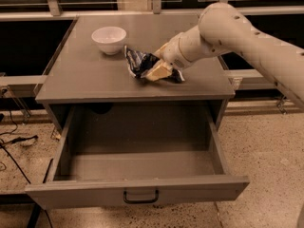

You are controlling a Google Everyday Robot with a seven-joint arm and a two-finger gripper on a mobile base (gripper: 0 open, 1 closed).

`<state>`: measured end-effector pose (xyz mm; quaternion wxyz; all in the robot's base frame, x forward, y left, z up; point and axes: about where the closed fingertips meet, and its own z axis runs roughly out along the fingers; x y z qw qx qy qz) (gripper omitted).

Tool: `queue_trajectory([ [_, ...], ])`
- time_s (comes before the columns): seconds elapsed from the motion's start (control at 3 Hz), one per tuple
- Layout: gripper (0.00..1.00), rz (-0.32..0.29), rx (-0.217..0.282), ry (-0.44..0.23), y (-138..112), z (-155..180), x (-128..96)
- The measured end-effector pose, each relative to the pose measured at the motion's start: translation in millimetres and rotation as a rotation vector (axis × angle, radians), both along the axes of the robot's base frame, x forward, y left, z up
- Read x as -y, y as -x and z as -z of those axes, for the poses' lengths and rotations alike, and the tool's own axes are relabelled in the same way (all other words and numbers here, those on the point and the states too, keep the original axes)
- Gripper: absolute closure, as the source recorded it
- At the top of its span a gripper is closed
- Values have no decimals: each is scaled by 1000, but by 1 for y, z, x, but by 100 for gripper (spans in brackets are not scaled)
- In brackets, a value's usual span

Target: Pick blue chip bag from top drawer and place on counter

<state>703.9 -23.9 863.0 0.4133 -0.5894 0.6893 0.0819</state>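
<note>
On the grey counter [85,80], right of the white bowl [109,39], the gripper [159,71] opens over the blue chip bag [137,61], behind the open top drawer [137,190].

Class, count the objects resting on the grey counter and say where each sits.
2. The white bowl stands back left on the counter; the blue chip bag lies near the middle, the claw against it. The arm might hide more.

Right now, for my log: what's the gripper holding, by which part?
Cannot be told: the gripper sits on the right end of the blue chip bag, which lies on the counter.
</note>
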Motion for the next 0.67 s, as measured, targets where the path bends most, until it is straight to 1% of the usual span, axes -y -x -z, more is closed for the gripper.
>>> queue_trajectory([
  [0.33,0,0,0,0,0,0,0],
  [0.67,0,0,0,0,0,0,0],
])
